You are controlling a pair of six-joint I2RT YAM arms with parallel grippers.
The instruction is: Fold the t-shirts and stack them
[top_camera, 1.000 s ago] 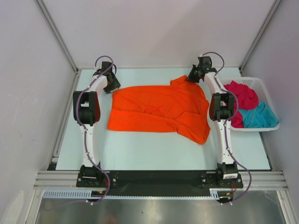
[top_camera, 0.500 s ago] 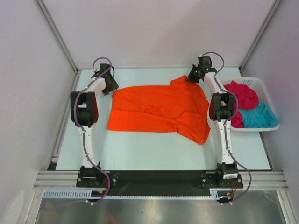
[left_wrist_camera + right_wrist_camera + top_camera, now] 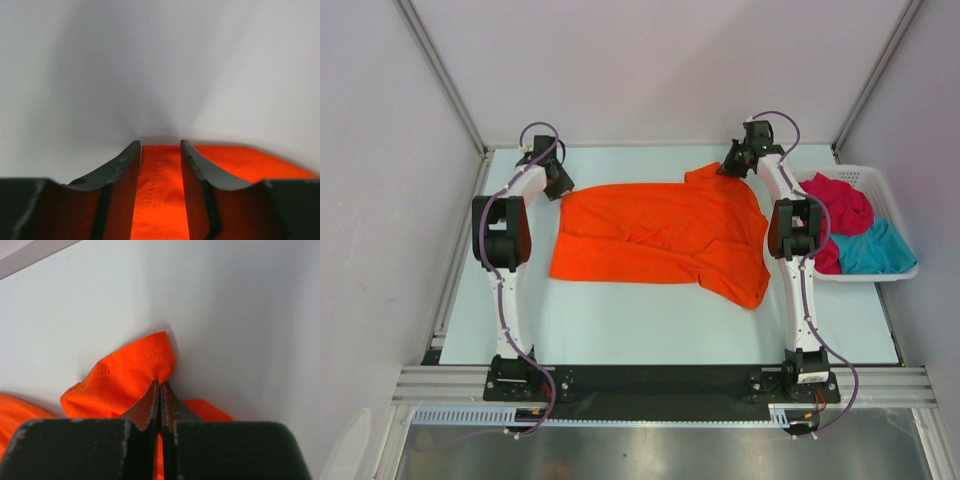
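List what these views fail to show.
Top view: left gripper too small to read its fingers.
Top view: right arm covers parts of the red t-shirt, teal t-shirt and basket.
Right wrist view: right gripper fingers hide how much orange t-shirt they pinch.

Left gripper point(image 3: 159, 146): jaws have drawn closer together, with a gap still open between them. A stitched hem strip of the orange t-shirt point(image 3: 160, 200) lies in that gap. Left arm point(image 3: 502, 232) elbow has swung slightly outward, away from the jaws.

Bare table point(image 3: 650, 330) nearside of orange t-shirt point(image 3: 650, 235)
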